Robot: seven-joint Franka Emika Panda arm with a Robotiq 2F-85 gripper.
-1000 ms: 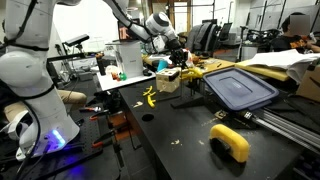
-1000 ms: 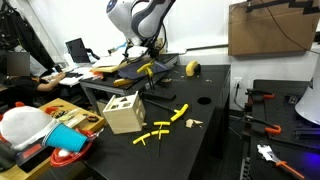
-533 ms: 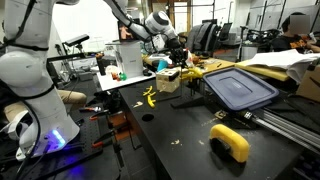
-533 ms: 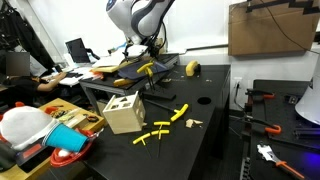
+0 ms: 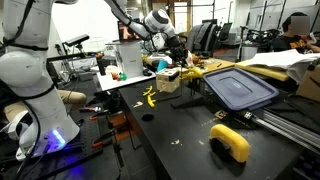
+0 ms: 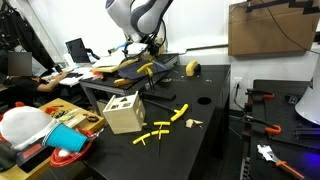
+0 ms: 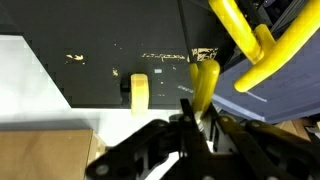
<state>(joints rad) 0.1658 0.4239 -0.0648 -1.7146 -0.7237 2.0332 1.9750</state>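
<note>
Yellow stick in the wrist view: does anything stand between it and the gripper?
Nothing visible does. The gripper is shut on the yellow stick, which sticks out from between its fingers over the black table. The grey lid and the forked yellow piece lie to one side, not between them.

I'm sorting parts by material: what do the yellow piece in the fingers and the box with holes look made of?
The yellow piece between the fingers looks like plastic: even bright colour, smooth, slightly glossy; painted wood is possible. The box with holes looks like bare light wood or plywood: pale tan, matte faces.
</note>
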